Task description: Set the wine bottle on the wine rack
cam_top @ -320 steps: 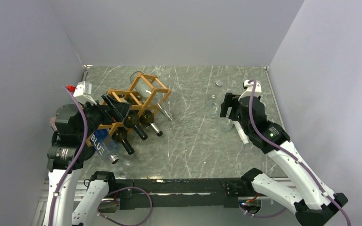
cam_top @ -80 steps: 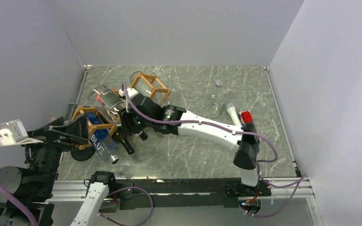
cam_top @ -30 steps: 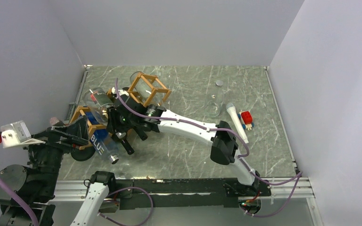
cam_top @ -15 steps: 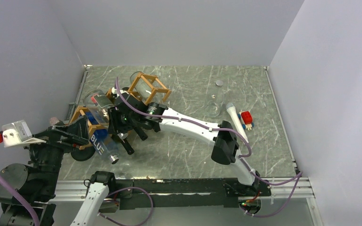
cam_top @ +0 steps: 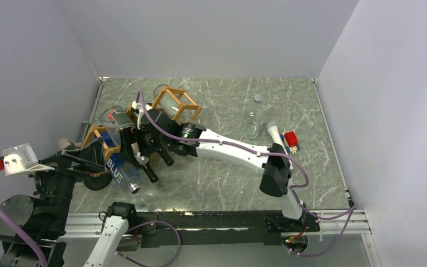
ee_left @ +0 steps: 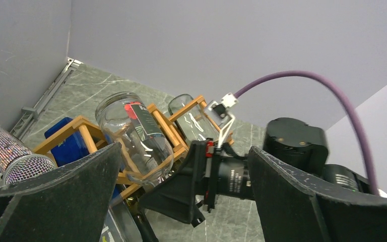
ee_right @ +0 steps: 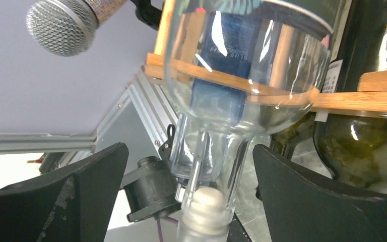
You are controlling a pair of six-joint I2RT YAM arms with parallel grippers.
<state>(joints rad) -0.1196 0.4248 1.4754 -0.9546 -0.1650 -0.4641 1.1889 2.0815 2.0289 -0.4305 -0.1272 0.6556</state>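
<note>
Glass bottle (ee_right: 234,96) neck beyond rack (ee_right: 373,98) rail

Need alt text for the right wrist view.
A clear glass bottle rests in the wooden wine rack, its white-capped neck pointing at the camera between the open fingers of the right gripper, which do not touch it. A dark green bottle sits at right, a microphone head upper left.

wine bottle (ee_left: 127,128): clear glass, dark label, white stopper | pose: lying tilted across wine rack (ee_right: 363,101) bars | rack: orange-brown stick frame, worktop's far-left
</note>
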